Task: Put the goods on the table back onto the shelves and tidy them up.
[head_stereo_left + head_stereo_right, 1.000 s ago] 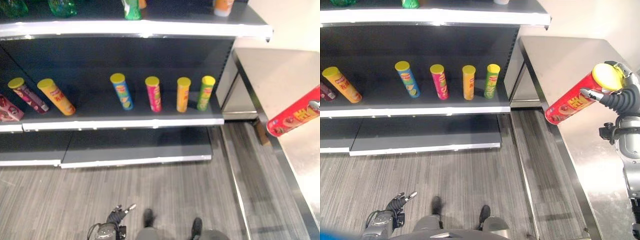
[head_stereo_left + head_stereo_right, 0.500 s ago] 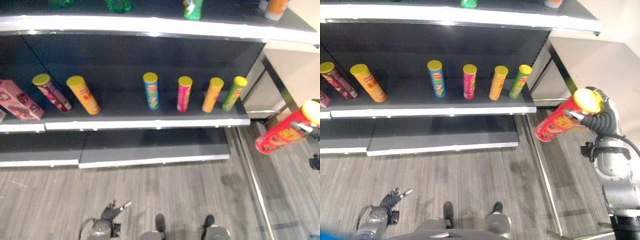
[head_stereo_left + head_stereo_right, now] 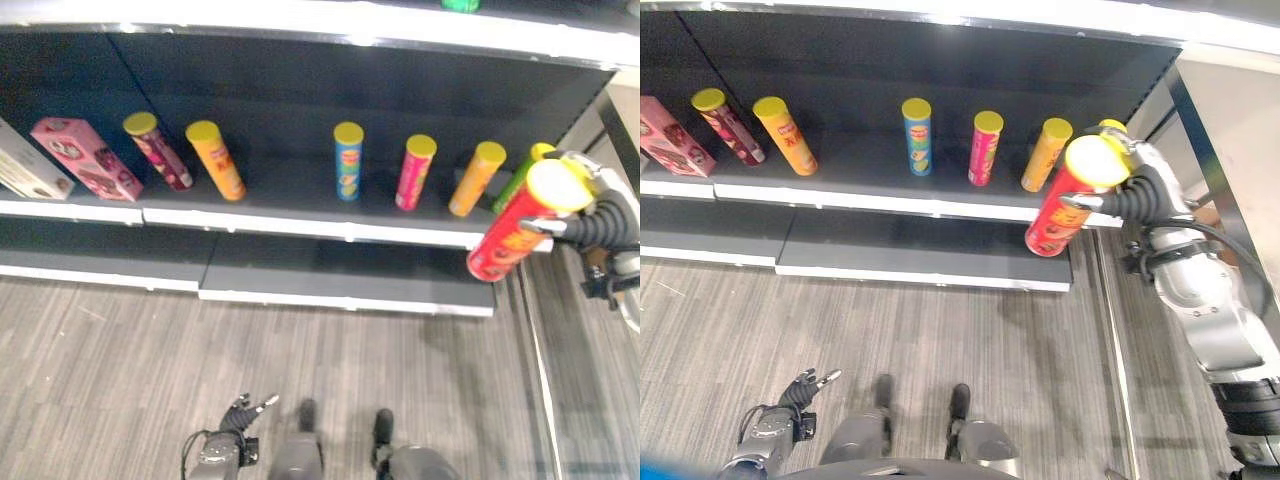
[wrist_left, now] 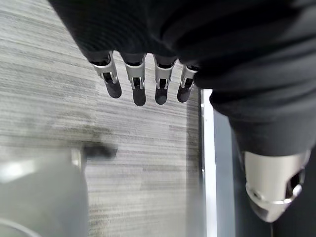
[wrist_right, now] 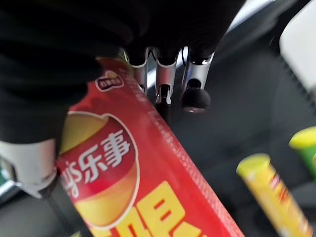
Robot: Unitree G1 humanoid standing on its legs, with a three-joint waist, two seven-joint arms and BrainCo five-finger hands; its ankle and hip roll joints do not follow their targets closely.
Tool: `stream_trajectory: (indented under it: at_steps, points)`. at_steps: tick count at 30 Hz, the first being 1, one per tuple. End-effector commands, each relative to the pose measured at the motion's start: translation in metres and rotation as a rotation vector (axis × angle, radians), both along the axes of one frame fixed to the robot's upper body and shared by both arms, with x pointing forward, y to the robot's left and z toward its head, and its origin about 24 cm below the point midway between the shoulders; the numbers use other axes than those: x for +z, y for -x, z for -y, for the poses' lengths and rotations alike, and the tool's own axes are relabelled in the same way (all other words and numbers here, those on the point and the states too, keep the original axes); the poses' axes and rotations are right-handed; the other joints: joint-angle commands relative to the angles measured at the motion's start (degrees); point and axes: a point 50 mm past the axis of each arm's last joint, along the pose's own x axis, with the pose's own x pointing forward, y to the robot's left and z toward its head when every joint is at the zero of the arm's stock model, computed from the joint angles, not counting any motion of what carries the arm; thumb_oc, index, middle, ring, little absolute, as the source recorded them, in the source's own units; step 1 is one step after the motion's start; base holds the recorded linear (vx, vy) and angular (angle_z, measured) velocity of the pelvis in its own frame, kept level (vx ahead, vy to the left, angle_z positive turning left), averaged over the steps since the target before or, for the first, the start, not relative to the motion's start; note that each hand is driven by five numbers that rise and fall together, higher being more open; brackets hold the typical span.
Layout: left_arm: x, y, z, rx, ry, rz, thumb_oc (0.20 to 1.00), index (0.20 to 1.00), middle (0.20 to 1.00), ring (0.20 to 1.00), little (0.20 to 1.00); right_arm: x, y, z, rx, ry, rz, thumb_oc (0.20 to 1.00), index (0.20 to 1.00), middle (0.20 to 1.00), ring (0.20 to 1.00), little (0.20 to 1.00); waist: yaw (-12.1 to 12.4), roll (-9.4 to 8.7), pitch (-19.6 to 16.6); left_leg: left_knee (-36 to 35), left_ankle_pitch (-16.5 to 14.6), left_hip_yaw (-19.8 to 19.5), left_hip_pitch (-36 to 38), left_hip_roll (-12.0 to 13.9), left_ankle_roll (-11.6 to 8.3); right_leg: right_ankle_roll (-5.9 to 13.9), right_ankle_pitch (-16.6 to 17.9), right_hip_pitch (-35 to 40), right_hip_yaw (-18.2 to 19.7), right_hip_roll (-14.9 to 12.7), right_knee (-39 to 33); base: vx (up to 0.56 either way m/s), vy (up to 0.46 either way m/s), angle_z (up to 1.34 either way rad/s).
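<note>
My right hand (image 3: 1140,192) is shut on a red chip can (image 3: 1062,210) with a yellow lid, holding it tilted in the air before the right end of the middle shelf (image 3: 290,212). In the right wrist view the fingers (image 5: 163,74) curl round the red can (image 5: 123,173). On that shelf stand a maroon can (image 3: 157,150), an orange can (image 3: 215,160), a blue can (image 3: 348,160), a pink can (image 3: 415,172) and a yellow-orange can (image 3: 474,178). A green can (image 3: 520,178) is partly hidden behind the red one. My left hand (image 3: 800,392) hangs open low by the floor, fingers (image 4: 136,84) straight.
A pink box (image 3: 82,158) and a white box (image 3: 25,170) sit at the shelf's left end. A lower shelf (image 3: 330,278) juts out beneath. The steel table (image 3: 1240,130) lies at the right, past the shelf's end post. Grey plank floor (image 3: 150,360) stretches in front.
The camera has swung left toward the shelves. My right hand has carried the red can from over the table to the front of the middle shelf's right end.
</note>
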Motion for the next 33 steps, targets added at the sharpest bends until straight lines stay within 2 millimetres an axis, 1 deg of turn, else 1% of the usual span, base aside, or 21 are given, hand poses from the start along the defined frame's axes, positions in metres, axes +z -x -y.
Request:
stream_trajectory:
  at_steps: [1,2,3,4,5,7,8,9,10,11,12,13,14,15,16,17,22,27,30,32,33]
  points:
    - [-0.001,0.007,-0.006,0.002,-0.034,-0.014,1.000,1.000,1.000,1.000,1.000,0.009,0.008,0.004,-0.038,0.038,0.083,0.200,0.200,0.200,0.200,0.200,0.3,1.79,-5.2,-1.5,-0.9,-0.3,4.9,-5.4,-1.43,5.30,-11.7,2.5,2.6,-2.4,2.4,0.41,0.626,0.22]
    - [-0.002,0.008,-0.005,-0.011,-0.040,-0.025,1.000,1.000,1.000,1.000,1.000,0.004,0.007,0.003,-0.036,0.032,0.071,0.200,0.200,0.200,0.200,0.200,0.3,2.29,-5.3,-1.2,-1.4,-0.7,4.9,-6.5,-1.40,5.56,-11.4,2.7,2.5,-3.5,2.7,0.36,0.845,-0.01]
    - [0.001,0.002,-0.006,-0.070,-0.093,-0.039,1.000,1.000,1.000,1.000,1.000,-0.001,0.002,-0.009,-0.008,0.008,0.072,0.200,0.200,0.200,0.200,0.200,0.6,3.31,-4.6,-1.1,-3.1,-0.1,5.2,-9.4,0.15,6.56,-9.7,0.4,3.0,-6.6,6.4,0.27,0.828,0.00]
    - [0.001,0.002,-0.008,-0.078,-0.109,-0.046,1.000,1.000,1.000,1.000,1.000,-0.001,0.000,-0.013,0.001,-0.001,0.078,0.200,0.200,0.200,0.200,0.200,1.0,3.69,-4.6,-2.3,-3.0,0.9,5.7,-10.5,0.90,7.16,-9.0,-0.8,3.2,-7.5,7.6,0.25,0.977,-0.06]
    - [0.004,0.010,-0.028,-0.042,-0.104,-0.075,1.000,1.000,1.000,1.000,1.000,-0.001,-0.004,-0.019,0.019,-0.002,0.074,0.200,0.200,0.200,0.200,0.200,1.6,5.19,-4.8,-4.9,-2.9,2.0,6.9,-12.1,2.01,7.78,-8.1,-2.4,2.5,-8.9,9.7,0.15,0.735,0.00]
    - [0.003,0.020,-0.035,-0.031,-0.168,-0.087,1.000,1.000,1.000,1.000,1.000,-0.004,-0.006,-0.020,0.007,0.009,0.076,0.200,0.200,0.200,0.200,0.200,1.9,6.25,-4.5,-4.9,-4.5,2.3,7.9,-14.1,3.48,7.48,-8.0,-3.9,0.8,-10.9,14.6,0.14,0.578,-0.20]
    - [0.001,0.020,-0.031,-0.052,-0.157,-0.099,1.000,1.000,1.000,1.000,1.000,-0.006,-0.009,-0.026,0.027,0.016,0.069,0.200,0.200,0.200,0.200,0.200,1.8,6.50,-3.6,-4.9,-5.1,2.3,8.6,-14.7,4.40,7.32,-7.4,-5.6,1.4,-10.9,18.9,0.07,0.281,0.02]
    - [0.001,0.019,-0.027,-0.059,-0.148,-0.093,1.000,1.000,1.000,1.000,1.000,-0.008,-0.010,-0.027,0.032,0.024,0.057,0.200,0.200,0.200,0.200,0.200,1.4,6.51,-3.1,-4.9,-5.2,2.4,8.7,-14.8,4.37,6.98,-7.9,-7.0,2.8,-9.7,20.8,0.06,0.229,0.16]
    - [0.000,0.017,-0.023,-0.072,-0.136,-0.085,1.000,1.000,1.000,1.000,1.000,-0.008,-0.012,-0.032,0.054,0.030,0.044,0.200,0.200,0.200,0.200,0.200,1.2,6.55,-2.5,-4.9,-5.2,2.7,8.9,-15.2,4.29,7.07,-9.0,-7.8,5.4,-6.5,19.1,0.03,0.081,0.21]
    - [0.000,0.017,-0.023,-0.071,-0.136,-0.084,1.000,1.000,1.000,1.000,1.000,-0.008,-0.012,-0.032,0.054,0.030,0.044,0.200,0.200,0.200,0.200,0.200,1.3,6.62,-2.5,-4.9,-5.2,2.9,9.0,-15.0,4.24,7.03,-8.8,-7.7,5.5,-6.4,18.8,0.04,0.040,0.04]
    - [-0.003,0.018,-0.017,-0.085,-0.123,-0.095,1.000,1.000,1.000,1.000,1.000,-0.002,-0.014,-0.041,0.100,0.025,0.066,0.200,0.200,0.200,0.200,0.200,1.3,6.87,-2.2,-4.9,-5.1,3.0,8.4,-15.4,4.02,7.28,-7.9,-8.7,6.4,-4.1,13.3,0.02,-0.005,0.06]
    - [-0.003,0.018,-0.016,-0.084,-0.123,-0.095,1.000,1.000,1.000,1.000,1.000,-0.002,-0.015,-0.041,0.101,0.026,0.067,0.200,0.200,0.200,0.200,0.200,1.4,6.96,-2.2,-4.9,-5.1,3.1,8.4,-15.3,3.99,7.24,-7.7,-8.6,6.4,-3.9,13.0,0.01,-0.033,-0.05]
    - [-0.003,0.015,-0.013,-0.089,-0.116,-0.087,1.000,1.000,1.000,1.000,1.000,0.002,-0.015,-0.045,0.124,0.016,0.079,0.200,0.200,0.200,0.200,0.200,1.1,6.74,-1.5,-4.9,-4.7,3.0,8.3,-15.5,3.96,8.09,-5.6,-9.9,9.4,-2.6,8.4,-0.01,-0.029,0.14]
    - [-0.003,0.015,-0.013,-0.089,-0.115,-0.087,1.000,1.000,1.000,1.000,1.000,0.002,-0.016,-0.046,0.124,0.017,0.079,0.200,0.200,0.200,0.200,0.200,1.2,6.77,-1.4,-4.9,-4.7,3.1,8.3,-15.5,3.96,8.08,-5.3,-9.7,9.5,-2.5,7.9,0.03,-0.076,0.09]
    - [-0.004,0.010,-0.008,-0.112,-0.115,-0.080,1.000,1.000,1.000,1.000,1.000,0.003,-0.015,-0.045,0.120,0.026,0.087,0.200,0.200,0.200,0.200,0.200,0.8,6.41,-1.5,-4.9,-4.5,2.2,8.0,-16.0,3.86,8.59,-4.6,-8.5,12.3,-2.1,4.5,0.06,-0.091,-0.13]
    - [-0.003,0.007,-0.006,-0.109,-0.115,-0.074,1.000,1.000,1.000,1.000,1.000,0.003,-0.016,-0.045,0.118,0.036,0.087,0.200,0.200,0.200,0.200,0.200,0.8,6.32,-1.6,-4.9,-4.6,2.0,8.0,-16.1,3.72,8.74,-3.9,-8.1,13.2,-1.8,3.9,0.11,-0.178,0.24]
    - [-0.007,0.009,0.001,-0.118,-0.100,-0.089,1.000,1.000,1.000,1.000,1.000,-0.003,-0.013,-0.044,0.120,0.055,0.056,0.200,0.200,0.200,0.200,0.200,0.4,6.00,-2.7,-4.9,-4.4,0.7,8.4,-15.5,2.72,7.66,-3.6,-5.1,11.4,-1.3,1.0,0.11,-0.174,0.33]
    - [-0.010,0.017,0.002,-0.116,-0.103,-0.118,1.000,1.000,1.000,1.000,1.000,-0.013,-0.016,-0.028,-0.006,0.148,0.051,0.200,0.200,0.200,0.200,0.200,0.6,6.45,-3.4,-4.9,-4.5,-0.1,9.4,-14.3,1.35,7.19,-5.7,-2.4,7.3,-1.2,0.6,0.13,-0.167,0.30]
    - [-0.007,0.008,0.004,-0.101,-0.122,-0.087,1.000,1.000,1.000,1.000,1.000,0.007,-0.024,-0.020,-0.191,0.175,0.282,0.200,0.200,0.200,0.200,0.200,1.8,7.50,-1.4,-4.9,-3.4,-1.4,6.7,-14.1,0.65,7.01,-5.7,-4.2,5.6,-1.3,0.6,0.02,-0.095,0.20]
    - [-0.006,0.006,0.005,-0.102,-0.127,-0.081,1.000,1.000,1.000,1.000,1.000,0.010,-0.027,-0.018,-0.227,0.181,0.316,0.200,0.200,0.200,0.200,0.200,2.1,7.85,-0.9,-4.9,-3.4,-1.6,6.2,-14.0,0.45,7.02,-5.9,-4.6,5.1,-1.3,0.6,-0.01,-0.044,0.40]
    - [-0.005,0.003,0.009,-0.109,-0.139,-0.061,1.000,1.000,1.000,1.000,1.000,0.026,-0.034,-0.012,-0.331,0.171,0.440,0.200,0.200,0.200,0.200,0.200,3.1,8.74,0.5,-4.9,-2.4,-2.4,4.0,-14.0,0.03,6.89,-5.6,-6.3,4.3,-1.4,0.6,-0.02,-0.036,0.42]
